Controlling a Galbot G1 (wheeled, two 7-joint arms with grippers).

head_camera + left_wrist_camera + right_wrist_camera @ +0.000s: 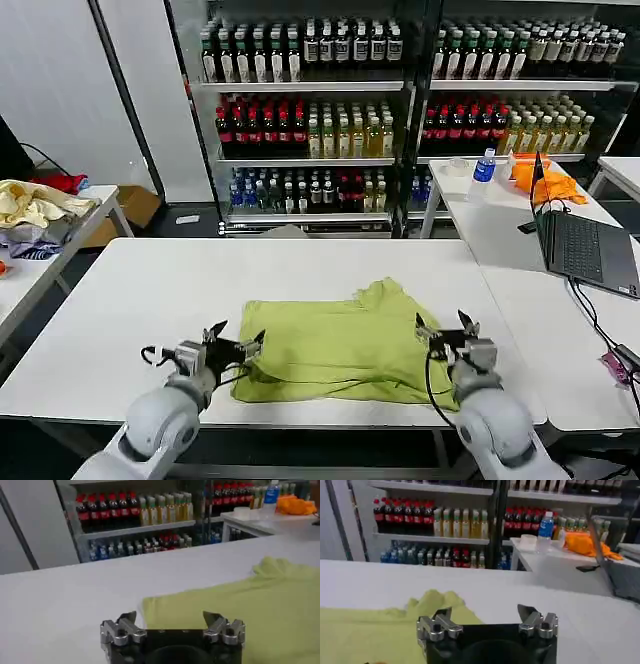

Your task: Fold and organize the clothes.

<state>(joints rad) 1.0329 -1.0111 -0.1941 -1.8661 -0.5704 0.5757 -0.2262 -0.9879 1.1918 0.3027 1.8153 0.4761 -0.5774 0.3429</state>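
Lime-green cotton T-shirt point(345, 345) lies half-folded on the white table point(130, 300), long axis crosswise — between the left tool point(234, 343) and right tool point(446, 332), both open, each beside its near corner.

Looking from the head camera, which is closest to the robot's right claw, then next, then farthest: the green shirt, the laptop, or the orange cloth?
From the right gripper:
1. Lime T-shirt, right beside it, toward the robot's left.
2. Laptop, on the side table to its right.
3. Orange cloth, farther back on that table.

Shelves of bottled drinks point(300, 110) lined the back wall; white side tables point(500, 215) flanked the room, one bearing what looked like a laptop point(585, 245).
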